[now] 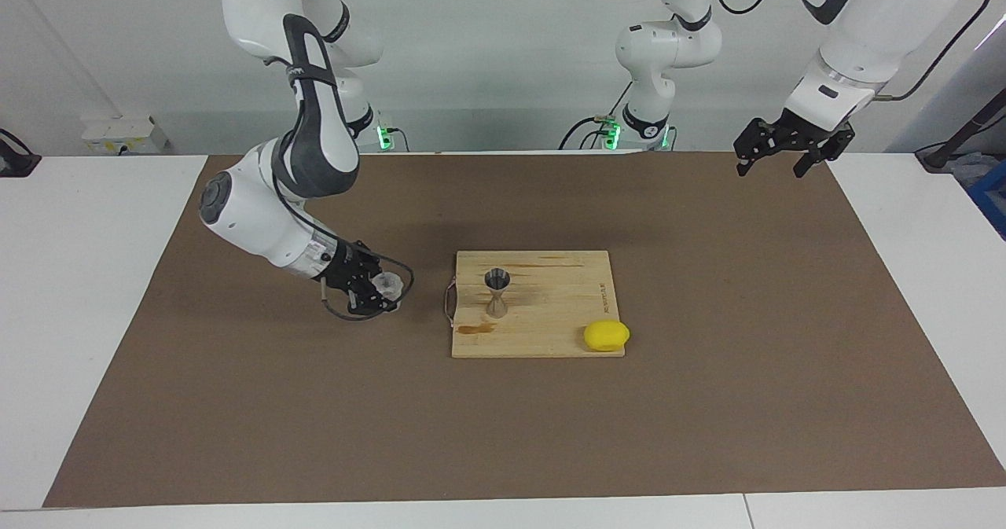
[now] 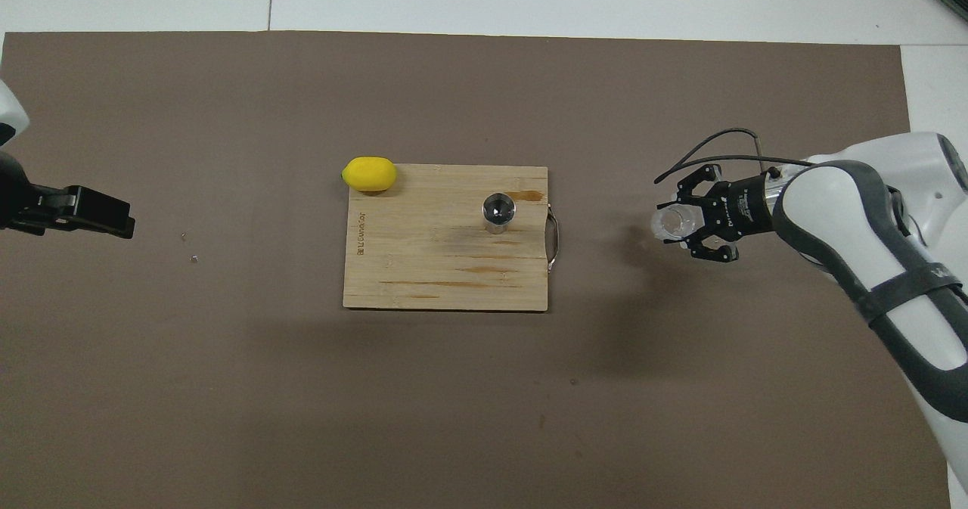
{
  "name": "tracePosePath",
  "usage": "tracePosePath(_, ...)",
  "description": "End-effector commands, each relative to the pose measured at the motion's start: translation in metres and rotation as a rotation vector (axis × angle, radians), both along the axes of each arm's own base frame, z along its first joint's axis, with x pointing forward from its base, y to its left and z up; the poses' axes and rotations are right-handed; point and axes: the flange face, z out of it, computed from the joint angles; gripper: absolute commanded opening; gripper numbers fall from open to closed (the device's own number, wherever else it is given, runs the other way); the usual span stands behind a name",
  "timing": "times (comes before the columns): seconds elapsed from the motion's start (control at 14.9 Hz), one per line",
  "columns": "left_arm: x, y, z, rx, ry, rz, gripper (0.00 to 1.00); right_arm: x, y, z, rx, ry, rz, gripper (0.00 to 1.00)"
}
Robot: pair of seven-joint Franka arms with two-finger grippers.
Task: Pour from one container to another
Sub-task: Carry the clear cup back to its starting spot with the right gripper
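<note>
The small clear cup (image 1: 388, 284) sits between the fingers of my right gripper (image 1: 380, 289), low over the brown mat beside the cutting board's handle end, toward the right arm's end of the table; it also shows in the overhead view (image 2: 672, 222) in the right gripper (image 2: 692, 220). The steel hourglass jigger (image 1: 497, 292) stands upright on the wooden cutting board (image 1: 550, 309), seen from above (image 2: 498, 212) on the board (image 2: 439, 259). My left gripper (image 1: 782, 152) waits raised over the mat's edge at the left arm's end; it also shows in the overhead view (image 2: 91, 214).
A yellow lemon (image 1: 606, 335) lies on the board's corner, farther from the robots than the jigger; it also shows in the overhead view (image 2: 369, 174). A metal handle (image 1: 449, 303) sticks out of the board toward the cup. A brown mat (image 1: 707, 403) covers the table.
</note>
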Motion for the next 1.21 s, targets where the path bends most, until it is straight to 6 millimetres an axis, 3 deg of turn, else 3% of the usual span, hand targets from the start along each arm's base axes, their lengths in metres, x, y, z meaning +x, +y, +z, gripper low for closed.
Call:
tracePosePath(0.0,-0.007,0.002,0.003,0.012,-0.011,0.000,1.00,-0.022,-0.036,-0.014,0.063,-0.036,0.013,0.00)
tracePosePath(0.2,-0.007,0.002,0.003,0.012,-0.010,0.000,1.00,-0.031,-0.073,-0.041,0.081,-0.041,0.024,0.02)
tracePosePath(0.47,-0.007,0.002,0.003,0.012,-0.011,0.000,1.00,-0.035,-0.088,-0.058,0.106,-0.036,0.021,0.09)
tracePosePath(0.54,-0.007,0.002,0.003,0.012,-0.011,0.000,1.00,-0.034,-0.087,-0.058,0.105,-0.036,0.016,0.26)
tracePosePath(0.61,-0.007,0.002,0.003,0.012,-0.011,0.000,1.00,-0.033,-0.086,-0.059,0.098,-0.034,0.007,0.76)
tracePosePath(0.67,-0.007,0.002,0.003,0.012,-0.011,0.000,1.00,-0.032,-0.083,-0.053,0.094,-0.035,0.002,0.97)
tracePosePath(0.94,-0.007,0.002,0.003,0.012,-0.008,0.000,1.00,-0.030,-0.084,0.007,0.041,-0.077,-0.008,1.00)
tracePosePath(1.14,-0.007,0.002,0.003,0.012,-0.011,0.000,1.00,-0.032,-0.086,0.054,-0.074,-0.130,0.103,1.00)
